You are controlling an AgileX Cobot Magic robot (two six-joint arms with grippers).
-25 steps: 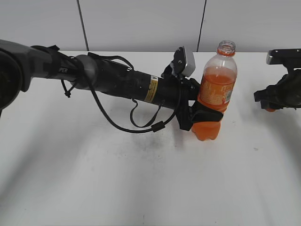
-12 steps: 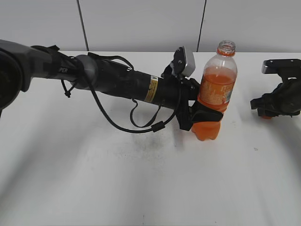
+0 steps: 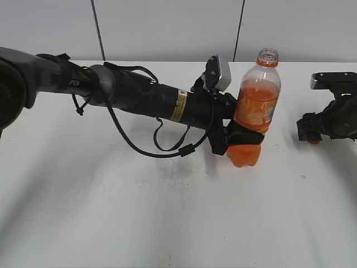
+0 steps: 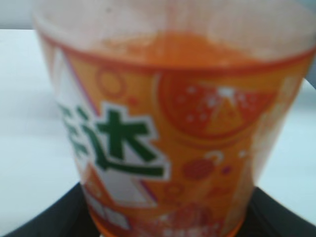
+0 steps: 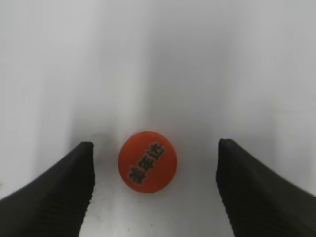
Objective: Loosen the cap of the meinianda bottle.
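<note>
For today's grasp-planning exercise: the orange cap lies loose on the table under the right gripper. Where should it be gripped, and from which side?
Grip the cap across its ribbed side wall, coming straight down. It lies flat, printed top up, between the open fingers of the right gripper, so closing them would likely pinch opposite sides.

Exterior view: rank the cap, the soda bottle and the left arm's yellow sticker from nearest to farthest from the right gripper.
1. The cap: lies on the table between the open fingers of the right gripper, a bit of orange showing there.
2. The soda bottle: stands left of it, mid-table, gripped low by the left gripper.
3. The yellow sticker: farther left, on the left arm.
</note>
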